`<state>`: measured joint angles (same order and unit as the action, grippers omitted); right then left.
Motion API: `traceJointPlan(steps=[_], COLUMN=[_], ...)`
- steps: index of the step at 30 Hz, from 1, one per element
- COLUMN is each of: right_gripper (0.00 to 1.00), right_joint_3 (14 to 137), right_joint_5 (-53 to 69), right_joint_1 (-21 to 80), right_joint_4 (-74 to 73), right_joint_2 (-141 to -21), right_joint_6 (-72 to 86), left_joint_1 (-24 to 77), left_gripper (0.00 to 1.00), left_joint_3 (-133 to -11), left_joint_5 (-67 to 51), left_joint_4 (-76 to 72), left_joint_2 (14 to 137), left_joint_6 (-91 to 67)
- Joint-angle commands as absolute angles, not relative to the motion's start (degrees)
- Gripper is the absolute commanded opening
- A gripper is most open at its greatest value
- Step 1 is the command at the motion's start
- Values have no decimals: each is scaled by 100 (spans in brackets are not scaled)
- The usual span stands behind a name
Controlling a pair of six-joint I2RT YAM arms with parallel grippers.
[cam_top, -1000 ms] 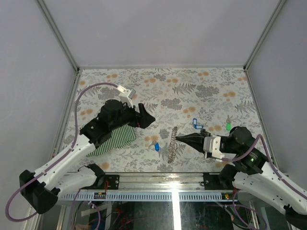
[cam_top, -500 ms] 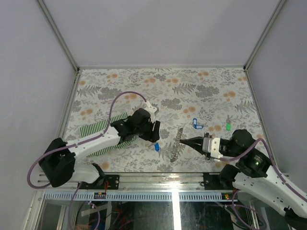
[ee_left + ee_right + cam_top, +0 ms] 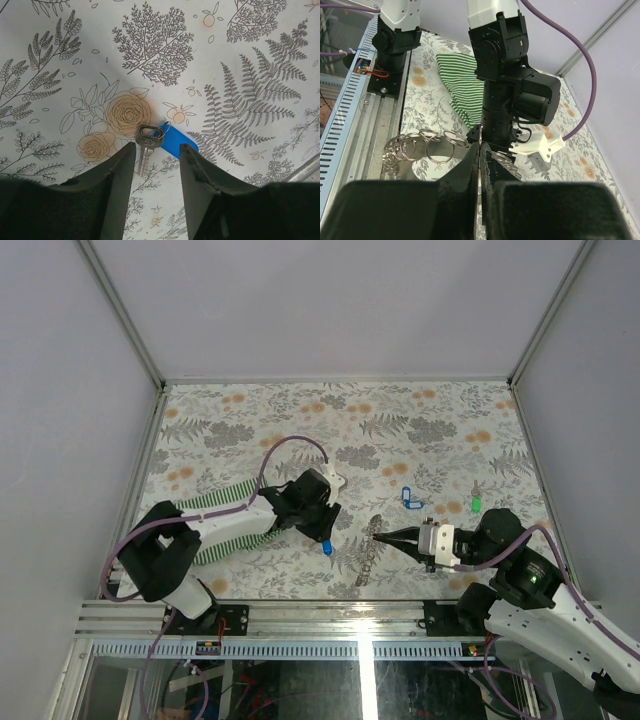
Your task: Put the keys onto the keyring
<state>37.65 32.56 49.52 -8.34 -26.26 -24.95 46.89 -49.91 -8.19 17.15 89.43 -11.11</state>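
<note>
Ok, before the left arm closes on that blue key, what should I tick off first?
1. Left gripper straddles the blue key: ok.
2. Its jaws are open, neither touching the key: ok.
3. It is low enough to pinch the key: cannot tell.
4. Right gripper is shut on the keyring: ok.
5. Striped cloth lies apart from the blue key: ok.
</note>
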Motion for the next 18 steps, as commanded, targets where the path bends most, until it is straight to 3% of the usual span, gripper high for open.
traceJointPlan(steps=[1,4,13,18], right_gripper=[0,0,0,0], right_joint_3=[4060,4063,4053,4054], right_joint_5=[3344,3353,3467,3491], right_joint_1=[4988,4984,4989,4992], right_joint_4=[-515,-510,-455,-458], right_joint_2=[-2637,-2652,-2749,-2769], right_joint_6=[-2334,-2304,-2226,-2204], left_joint_1=[4703,4702,4707,4703], left_gripper=[37,32,38,34], left_joint_3=[-5203,-5221,-5216,-5227], left_joint_5=[-858,-840,-932,-1036], left_joint_4=[1477,1477,1447,1433], left_joint_2=[9025,9051,9081,9194], left_joint_6=[-863,-829,-748,-696])
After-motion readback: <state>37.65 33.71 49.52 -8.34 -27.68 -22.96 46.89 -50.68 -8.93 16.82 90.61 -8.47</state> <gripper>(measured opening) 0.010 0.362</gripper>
